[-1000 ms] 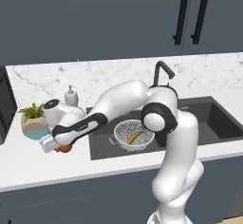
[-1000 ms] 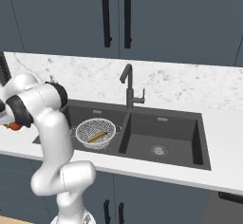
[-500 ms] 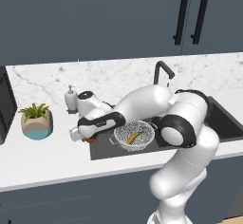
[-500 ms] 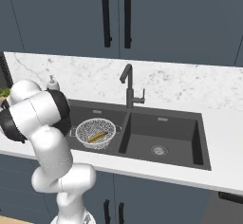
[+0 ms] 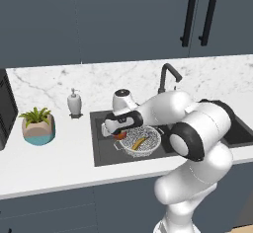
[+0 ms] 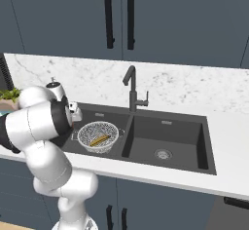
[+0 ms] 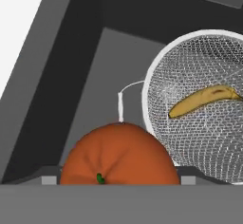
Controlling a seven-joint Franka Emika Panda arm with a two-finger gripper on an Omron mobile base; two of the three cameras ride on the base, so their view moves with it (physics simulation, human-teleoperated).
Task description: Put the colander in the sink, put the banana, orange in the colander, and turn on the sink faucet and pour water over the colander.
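A: Starting at the left, what sits on the tabletop (image 5: 49, 158)?

B: A small potted plant (image 5: 37, 125) near the left edge, then a white soap dispenser (image 5: 74, 101) further back, just left of the sink (image 5: 101, 153). The tabletop is plain white.

A: And the sink itself?

B: Dark grey, two basins. The colander (image 5: 141, 140) rests in the left basin, and the banana (image 5: 139, 141) lies inside it. From the right base view the colander (image 6: 98, 136) sits toward the front of that basin with the banana (image 6: 99, 140) across its mesh; the right basin shows a round steel drain (image 6: 163, 154).

A: Where is the orange?

B: The orange (image 5: 120, 134) hangs in the gripper (image 5: 118, 132), over the left basin, just beside the colander's left rim and not inside it. In the hand view the orange (image 7: 119, 155) fills the bottom centre, with a tiny green stem spot, and the colander (image 7: 199, 104) lies up and to the right with the banana (image 7: 204, 99) in it. One thin wire handle of the colander points toward the fruit.

A: How do the jaws stand?

B: Pinching the orange between them; the fingertips themselves show on either side of the fruit.

A: The faucet?

B: The faucet (image 5: 168, 75) stands at the back of the sink, behind the arm's elbow. In the right base view the faucet (image 6: 132, 85) rises between the two basins, its spout reaching over the left one.
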